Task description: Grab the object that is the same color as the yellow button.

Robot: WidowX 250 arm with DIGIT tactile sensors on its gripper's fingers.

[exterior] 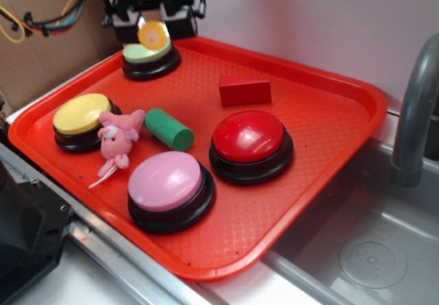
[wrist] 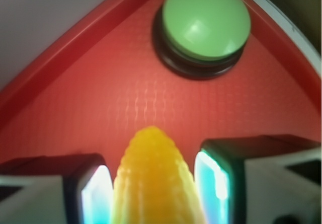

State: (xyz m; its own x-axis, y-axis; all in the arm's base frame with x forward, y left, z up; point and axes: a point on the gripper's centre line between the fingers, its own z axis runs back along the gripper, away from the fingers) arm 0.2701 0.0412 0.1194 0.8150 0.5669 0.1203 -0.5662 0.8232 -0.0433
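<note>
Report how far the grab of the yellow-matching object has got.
Done: the gripper is shut on the corn cob, which matches the yellow button. In hand: the cob hangs lifted above the green button, off the tray. Left: nothing visible beyond holding it.

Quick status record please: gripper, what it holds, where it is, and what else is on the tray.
gripper: gripper shut on the corn piece, lifted off the tray
position: above the green button at the tray's back corner
yellow button: left edge of the orange tray, untouched
other items: pink plush, green cylinder, red block, red button, pink button
beside tray: sink
</note>
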